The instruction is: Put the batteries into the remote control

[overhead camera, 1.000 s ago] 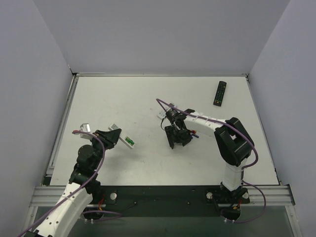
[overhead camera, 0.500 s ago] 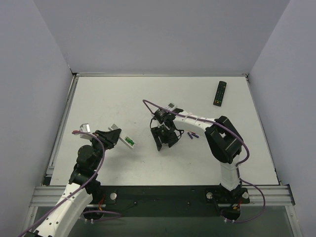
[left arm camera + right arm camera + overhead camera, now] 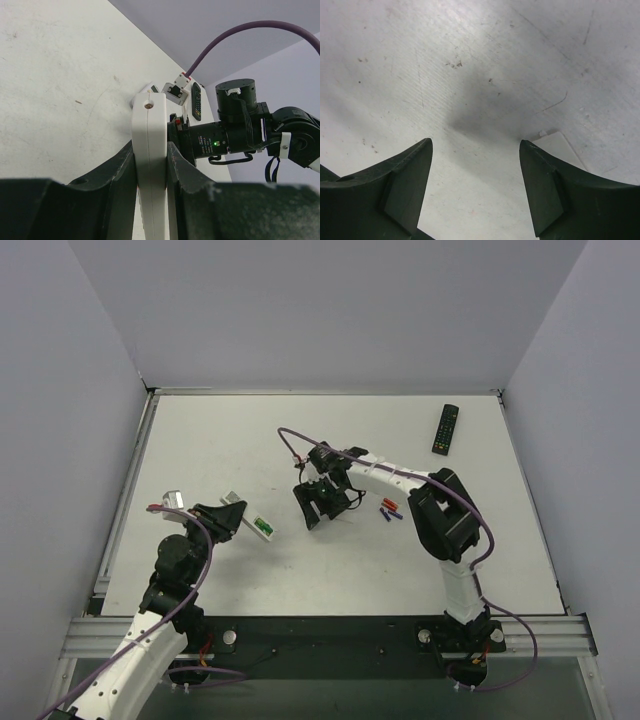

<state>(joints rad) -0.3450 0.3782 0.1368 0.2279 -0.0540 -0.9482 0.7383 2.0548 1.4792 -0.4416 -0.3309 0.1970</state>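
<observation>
Left claw (image 3: 150,147) clamps the white remote (image 3: 148,115), green batteries (image 3: 262,527) apparently seated in it already; right claw (image 3: 475,144) gapes empty near a white flap (image 3: 559,147), likely the cover left to fit.

You see the two dark fingers (image 3: 402,192) spread wide above the scuffed white surface (image 3: 470,60) — a thin white flat piece (image 3: 559,149) lies by the right one, partly hidden.
</observation>
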